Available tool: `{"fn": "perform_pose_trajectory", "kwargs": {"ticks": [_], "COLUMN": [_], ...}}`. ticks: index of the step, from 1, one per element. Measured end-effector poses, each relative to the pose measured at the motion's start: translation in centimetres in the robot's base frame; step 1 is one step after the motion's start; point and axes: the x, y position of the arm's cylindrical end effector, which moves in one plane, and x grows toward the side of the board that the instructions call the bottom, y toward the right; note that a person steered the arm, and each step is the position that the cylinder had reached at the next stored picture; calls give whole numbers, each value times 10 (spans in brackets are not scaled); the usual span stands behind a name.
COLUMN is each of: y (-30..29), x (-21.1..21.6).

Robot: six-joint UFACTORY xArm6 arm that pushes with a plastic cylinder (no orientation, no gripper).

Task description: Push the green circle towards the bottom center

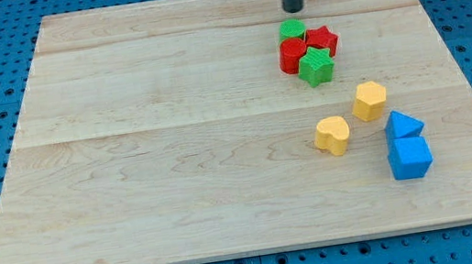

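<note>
The green circle (292,29) sits at the view's upper right of the wooden board (172,141), at the top of a tight cluster. It touches a red block (293,54) below it and a red star (322,40) to its right. A green star (316,66) sits at the cluster's bottom. My tip (295,9) stands just above the green circle, towards the view's top, very near its upper edge; whether it touches cannot be told.
A yellow hexagon (368,99) and a yellow heart (333,134) lie lower right of the cluster. A blue triangle (402,124) and a blue cube (410,158) lie further right and lower. A blue pegboard surrounds the board.
</note>
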Motion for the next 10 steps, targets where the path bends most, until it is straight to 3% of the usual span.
{"fn": "perform_pose_trajectory", "kwargs": {"ticks": [3,8,10], "y": [-4,-126,-123], "x": [50,65,116]}}
